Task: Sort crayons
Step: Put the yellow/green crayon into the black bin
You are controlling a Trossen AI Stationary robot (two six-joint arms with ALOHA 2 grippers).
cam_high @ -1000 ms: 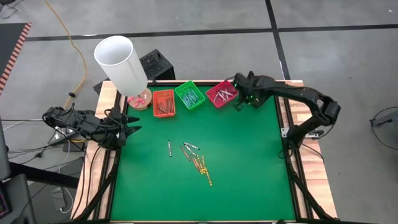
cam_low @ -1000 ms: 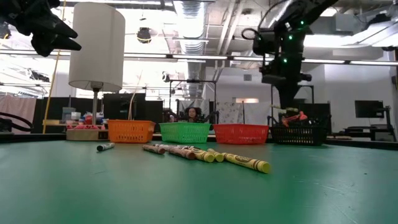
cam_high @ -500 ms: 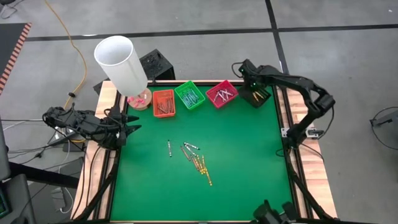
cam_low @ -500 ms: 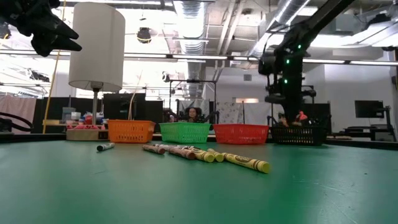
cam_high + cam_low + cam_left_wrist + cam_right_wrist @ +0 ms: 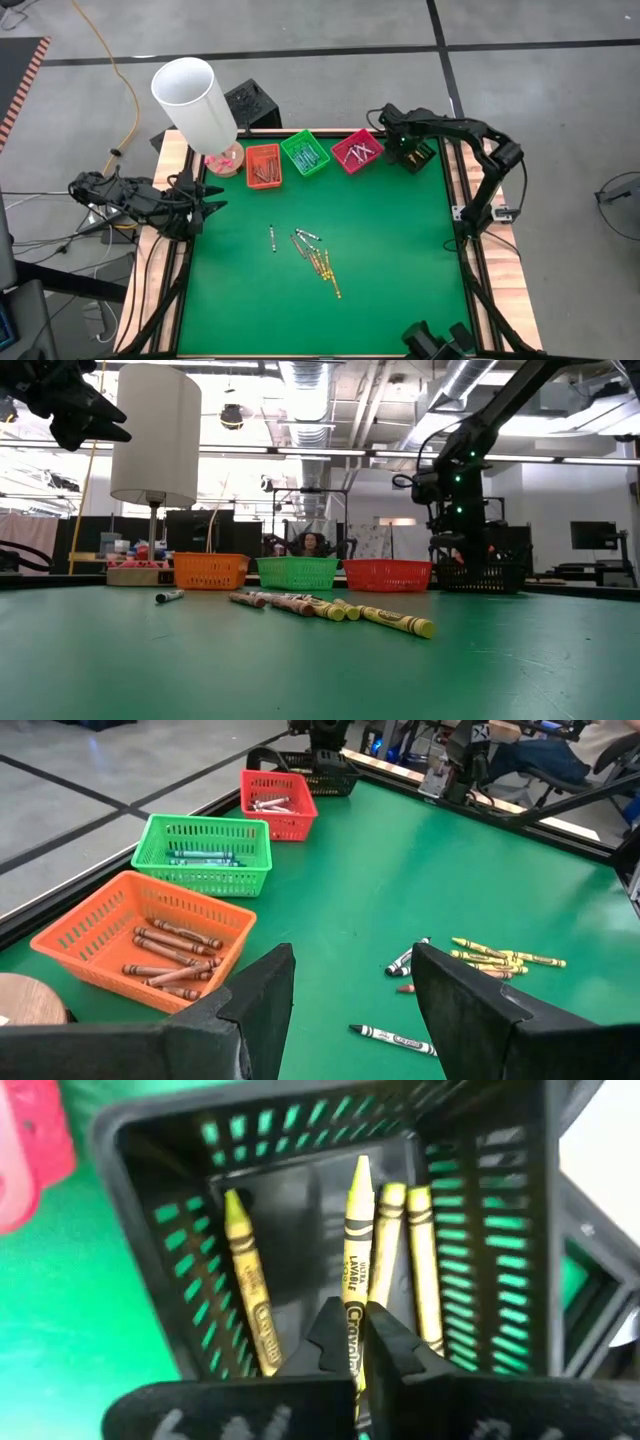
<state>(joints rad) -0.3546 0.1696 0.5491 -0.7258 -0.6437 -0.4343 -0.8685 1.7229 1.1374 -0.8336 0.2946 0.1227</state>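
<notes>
My right gripper (image 5: 400, 150) hangs over the black tray (image 5: 416, 156) at the table's far right, shut on a yellow crayon (image 5: 356, 1250). Three more yellow crayons (image 5: 250, 1295) lie inside that tray. Several loose crayons (image 5: 315, 255) lie flat on the green mat mid-table, also seen in the low view (image 5: 330, 608). My left gripper (image 5: 350, 1010) waits open at the table's left edge (image 5: 205, 205), nothing between its fingers. My right gripper pinches the yellow crayon's wrapped body (image 5: 352, 1318) between its two fingertips (image 5: 330, 1335). The fingers come from above, pointing steeply down into the black tray. The crayon's pointed end (image 5: 360, 1168) reaches ahead of the fingers toward the tray floor; whether it touches there I cannot tell.
At the far edge stand an orange tray (image 5: 263, 165), a green tray (image 5: 305, 153) and a pink-red tray (image 5: 357, 151), each with crayons inside. A white-shaded lamp (image 5: 195, 100) stands at the far left corner. The mat's near edge is bare.
My right gripper has gone down and toward the table's far right corner, from beside the pink-red tray to over the black tray, tipping more steeply downward with the yellow crayon still between its fingers.
</notes>
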